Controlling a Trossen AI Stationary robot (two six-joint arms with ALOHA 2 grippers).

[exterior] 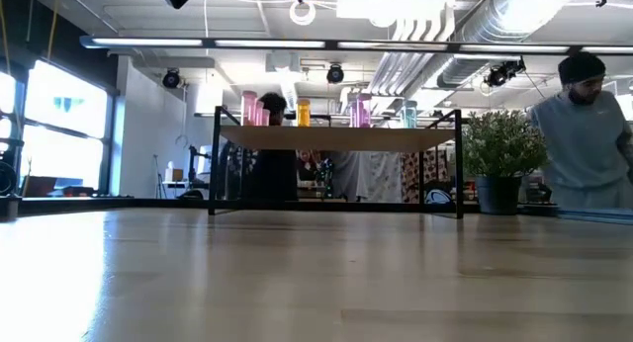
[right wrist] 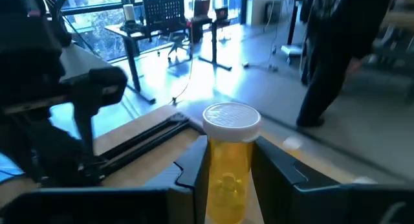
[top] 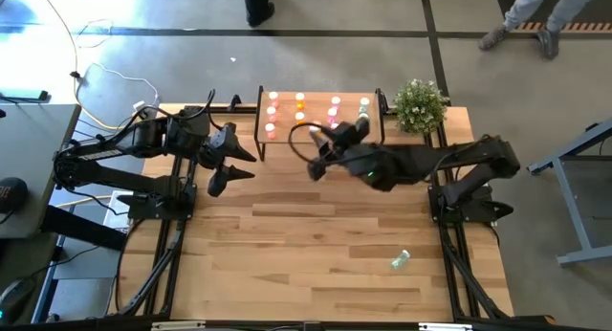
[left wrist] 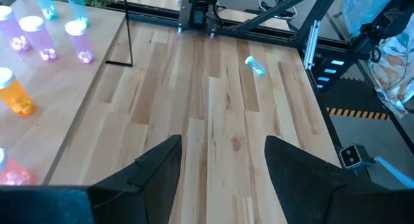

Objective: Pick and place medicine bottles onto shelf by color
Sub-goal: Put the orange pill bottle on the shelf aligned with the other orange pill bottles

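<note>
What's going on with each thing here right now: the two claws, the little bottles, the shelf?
Right gripper: shut on the orange bottle, held upright over the shelf.
Left gripper: open, empty, above the table.
Bottles on shelf: standing upright, pink, orange and teal.
Teal bottle: lying on its side on the table, near the right edge.
Potted plant: upright beside the shelf.

Light wooden plank table (top: 316, 245): wood-topped black-legged shelf (top: 283, 138) at 12 o'clock; pale teal bottle (top: 400, 261) lying at 5 o'clock.
</note>
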